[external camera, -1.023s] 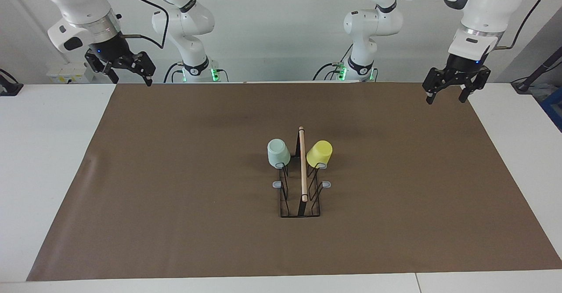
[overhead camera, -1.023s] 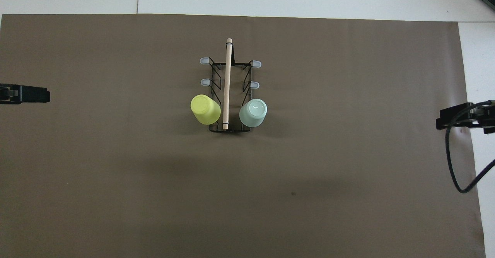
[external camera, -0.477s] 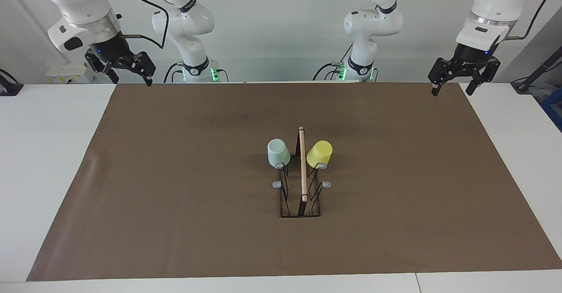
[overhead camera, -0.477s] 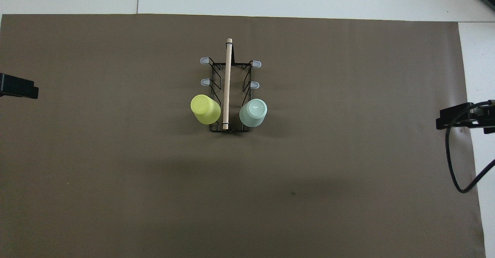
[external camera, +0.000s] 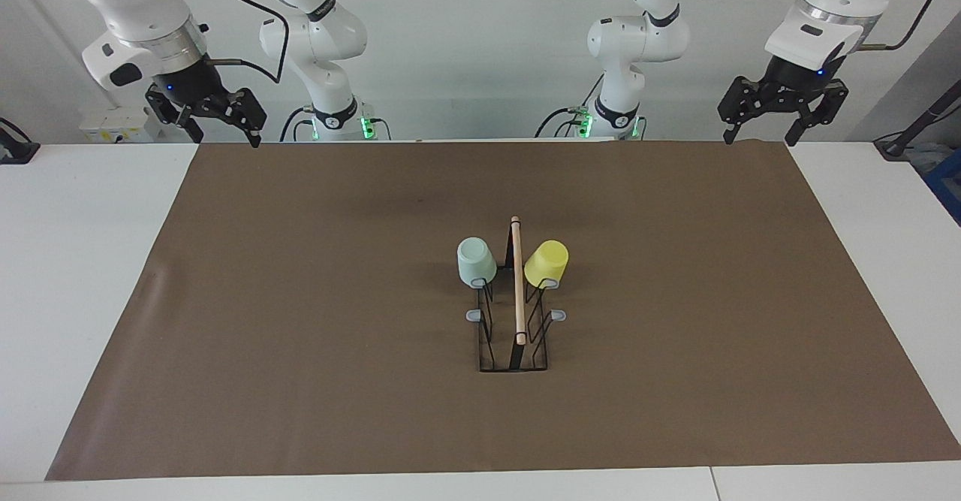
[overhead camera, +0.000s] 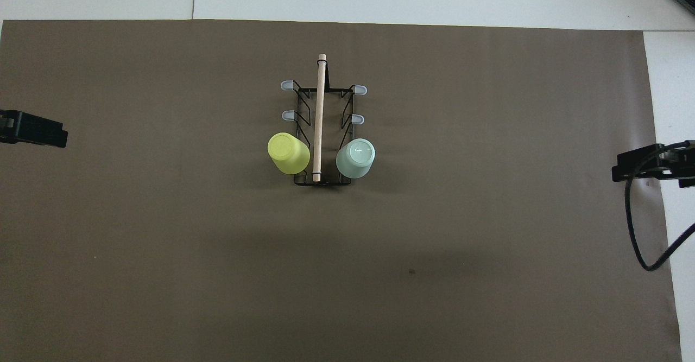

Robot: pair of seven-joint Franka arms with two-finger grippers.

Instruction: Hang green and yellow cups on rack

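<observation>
- My left pincer (external camera: 758, 140) hangs in the air over the side of the brown mat (external camera: 300, 336) at my left arm's end of the counter (external camera: 75, 261), about midway between front and back; its fingers stand apart and it holds nothing.
- My right pincer (external camera: 225, 139) hangs over the mat's side at my right arm's end, also about midway, fingers spread and empty.
- In the overhead view only the dark tips of both pincers show at the picture's edges, well apart from the rack (overhead camera: 322, 134).
- The rack stands upright near the middle of the mat, its long side running away from me, with the light wooden rod (external camera: 517, 279) lying along its top.
- The green cup (external camera: 476, 261) sits upside down on the prong nearest to me, on the side of the rod toward my right arm's end.
- The yellow cup (external camera: 546, 264) sits upside down and tilted outward on the nearest prong on the side toward my left arm's end.
- The two cups flank the rod and do not touch each other.
- The grey-tipped prongs (overhead camera: 286, 85) farther from me are bare.
- Both pincers are well apart from the cups.
</observation>
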